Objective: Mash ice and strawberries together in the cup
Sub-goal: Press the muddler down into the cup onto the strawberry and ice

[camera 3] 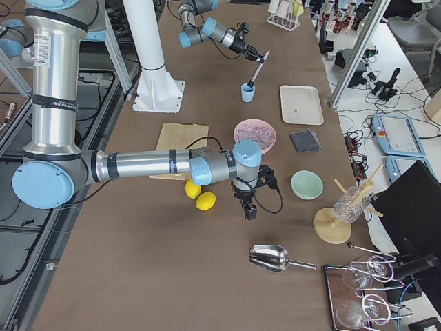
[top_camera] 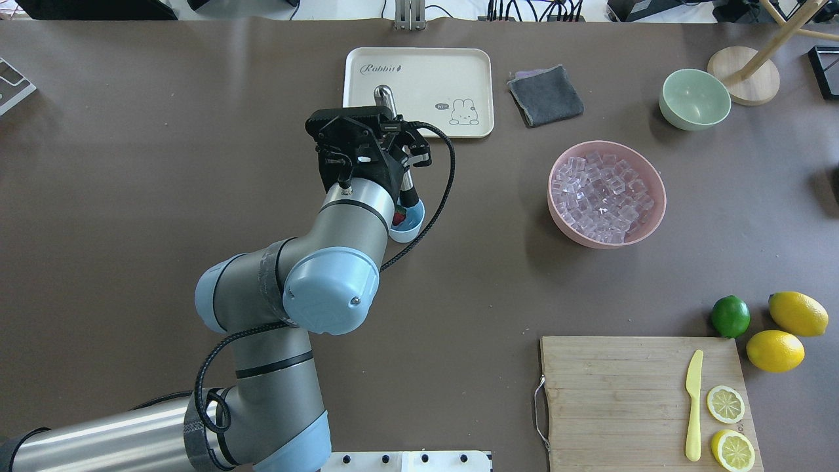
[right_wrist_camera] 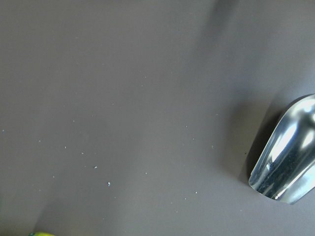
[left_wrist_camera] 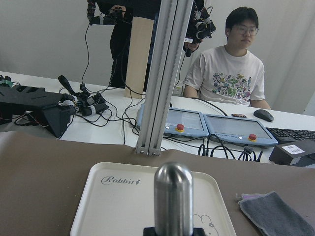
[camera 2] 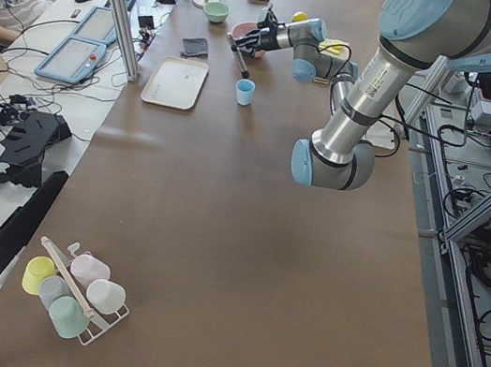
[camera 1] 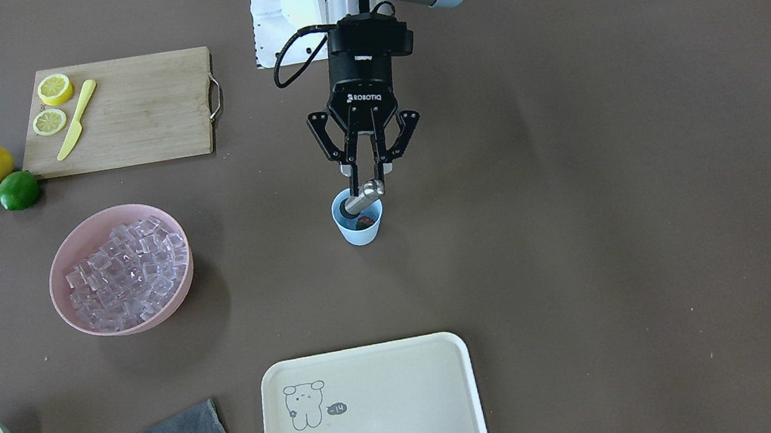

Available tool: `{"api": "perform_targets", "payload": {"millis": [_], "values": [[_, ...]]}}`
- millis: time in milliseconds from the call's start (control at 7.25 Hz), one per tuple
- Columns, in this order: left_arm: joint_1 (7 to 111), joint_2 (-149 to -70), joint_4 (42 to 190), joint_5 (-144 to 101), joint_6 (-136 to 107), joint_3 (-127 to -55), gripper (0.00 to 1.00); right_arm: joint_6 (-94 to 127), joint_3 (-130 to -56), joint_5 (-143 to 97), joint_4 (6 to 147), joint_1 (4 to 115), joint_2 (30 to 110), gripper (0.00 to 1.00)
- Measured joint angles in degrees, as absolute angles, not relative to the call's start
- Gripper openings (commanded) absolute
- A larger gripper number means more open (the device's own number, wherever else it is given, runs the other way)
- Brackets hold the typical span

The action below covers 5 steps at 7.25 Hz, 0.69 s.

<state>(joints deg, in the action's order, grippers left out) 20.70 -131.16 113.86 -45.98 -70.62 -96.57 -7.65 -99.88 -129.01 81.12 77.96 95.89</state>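
Mashing looks to be the step in hand: the left end effector pinches a steel muddler whose tip hangs just above the light-blue cup at mid-worktop, which holds the strawberry, while the ice lies heaped in the pink bowl, well apart. Next, firm downward strokes seem called for, without tipping the cup. The arm reaches over the cup, wrist nearly level, muddler tilted.

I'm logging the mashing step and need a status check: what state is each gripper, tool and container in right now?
left gripper: shut on the muddler.
muddler: tilted, lower end just above the cup.
cup: upright, holding the strawberry.
ice: heaped in the pink bowl.
right gripper: open or shut, cannot tell.
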Motion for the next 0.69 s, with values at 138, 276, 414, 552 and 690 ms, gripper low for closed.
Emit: {"api": "perform_targets", "payload": {"millis": [138,276,414,552,690], "values": [[20.5,-131.1,115.3,-45.9,-70.6,-95.2,0.0,-7.6,-100.0,-129.0,81.1,78.0,95.9,0.99],[20.4,-130.7,116.1,-45.9,-70.6,-94.5,0.0,-7.6,-100.0,-129.0,81.1,78.0,95.9,0.99],[20.3,-129.9,116.8,-45.9,-70.6,-94.2,0.0,-7.6,-100.0,-129.0,81.1,77.9,96.0,0.99],[20.1,-129.5,117.5,-45.8,-70.6,-94.1,0.0,-7.6,-100.0,-129.0,81.1,77.9,96.0,0.99],[20.1,-129.5,117.7,-45.9,-70.5,-94.2,0.0,-7.6,-100.0,-129.0,81.1,77.9,96.0,0.99]]}}
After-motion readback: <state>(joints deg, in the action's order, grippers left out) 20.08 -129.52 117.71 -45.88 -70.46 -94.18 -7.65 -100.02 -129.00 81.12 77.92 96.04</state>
